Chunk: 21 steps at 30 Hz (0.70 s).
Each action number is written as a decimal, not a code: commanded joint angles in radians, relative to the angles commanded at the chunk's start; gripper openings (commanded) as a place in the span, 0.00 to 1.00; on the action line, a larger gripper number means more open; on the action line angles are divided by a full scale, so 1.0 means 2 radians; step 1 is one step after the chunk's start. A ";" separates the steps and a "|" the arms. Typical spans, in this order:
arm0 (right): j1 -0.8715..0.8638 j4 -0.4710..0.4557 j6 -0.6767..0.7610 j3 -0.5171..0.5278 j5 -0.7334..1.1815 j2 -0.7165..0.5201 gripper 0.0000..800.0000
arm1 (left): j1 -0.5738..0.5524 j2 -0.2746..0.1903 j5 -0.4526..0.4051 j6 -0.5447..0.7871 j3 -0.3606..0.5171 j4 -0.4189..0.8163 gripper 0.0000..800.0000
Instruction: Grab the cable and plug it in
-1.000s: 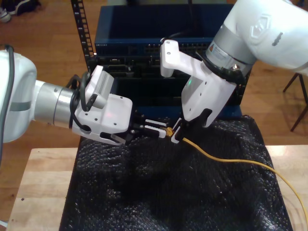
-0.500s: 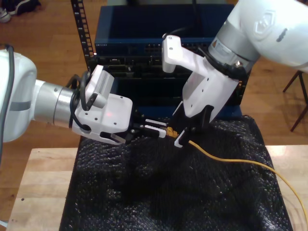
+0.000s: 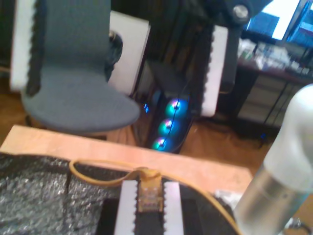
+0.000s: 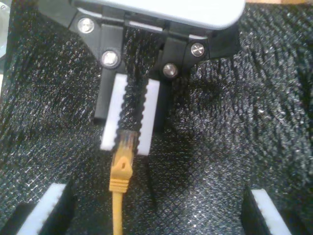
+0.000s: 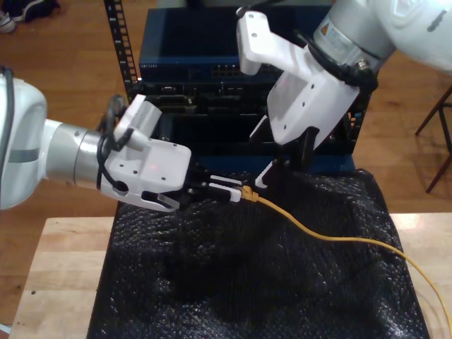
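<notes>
The yellow-orange cable (image 5: 332,236) trails across the black mat toward the exterior view's right. Its clear plug (image 5: 247,192) sits between the white fingers of my first gripper (image 5: 229,191), which is shut on it and reaches in from the exterior view's left. The second wrist view looks down on the plug (image 4: 124,144) in my first gripper (image 4: 128,142). The first wrist view shows the plug (image 3: 149,196) pinched in my first gripper (image 3: 149,213). My second gripper (image 5: 282,166) hangs open above and behind the plug, apart from it, its fingers (image 4: 49,205) spread wide.
The black padded mat (image 5: 240,282) covers a wooden table (image 5: 56,282). Just behind the grippers stands a blue rack unit (image 5: 191,67) with rows of ports, and a black rack post (image 5: 120,42) rises at the exterior view's upper left.
My second gripper has come off the cable just behind the plug and risen up and back, fingers open. My first gripper still holds the plug in much the same place.
</notes>
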 joint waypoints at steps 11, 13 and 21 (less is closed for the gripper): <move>0.002 0.002 -0.067 0.009 -0.002 -0.037 0.99 | 0.027 0.038 0.065 -0.036 0.000 -0.012 0.01; 0.002 0.002 -0.081 0.018 -0.010 -0.051 0.99 | 0.027 0.044 0.077 -0.036 0.000 -0.013 0.01; 0.007 0.003 -0.119 0.071 -0.084 -0.114 0.96 | 0.049 0.064 0.110 -0.039 0.001 -0.042 0.01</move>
